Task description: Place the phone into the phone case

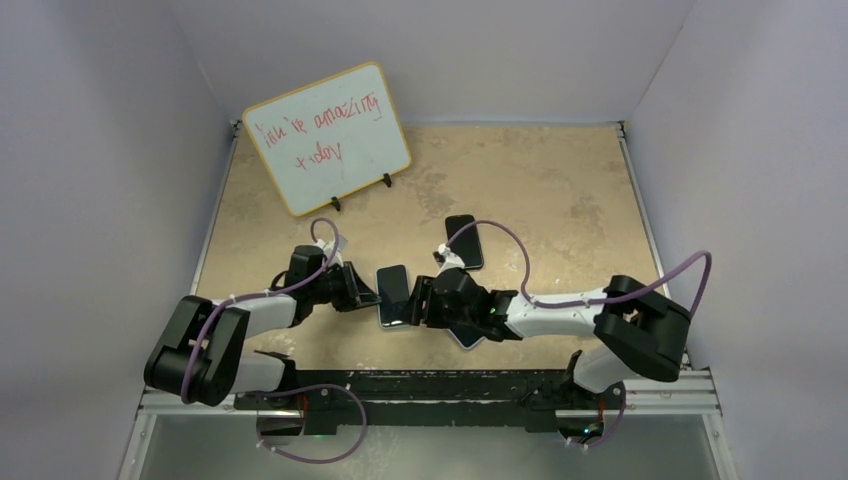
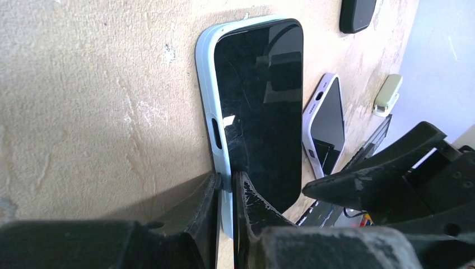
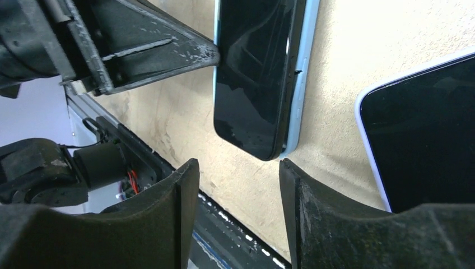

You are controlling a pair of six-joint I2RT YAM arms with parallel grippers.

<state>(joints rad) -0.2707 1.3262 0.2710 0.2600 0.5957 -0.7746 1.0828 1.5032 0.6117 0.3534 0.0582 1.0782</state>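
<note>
A black-screened phone point(image 1: 396, 292) lies screen up only partly inside a light blue phone case point(image 2: 209, 106) on the tan table. My left gripper point(image 1: 368, 297) is shut, pinching the case's side wall point(image 2: 227, 188) at the phone's near end. My right gripper point(image 1: 421, 301) is open and empty, its jaws spread just short of the phone's end point(image 3: 238, 168). The phone point(image 3: 255, 73) and the case rim point(image 3: 302, 84) show in the right wrist view, with a left finger point(image 3: 162, 53) touching the phone's edge. A right finger point(image 2: 358, 179) shows beside the phone.
A second phone in a lilac case point(image 2: 327, 123) lies beside the first, partly under my right arm point(image 1: 467, 336). A third dark phone point(image 1: 464, 240) lies further back. A whiteboard point(image 1: 328, 135) stands at the back left. The table's front rail point(image 1: 430, 385) is close in front of both grippers.
</note>
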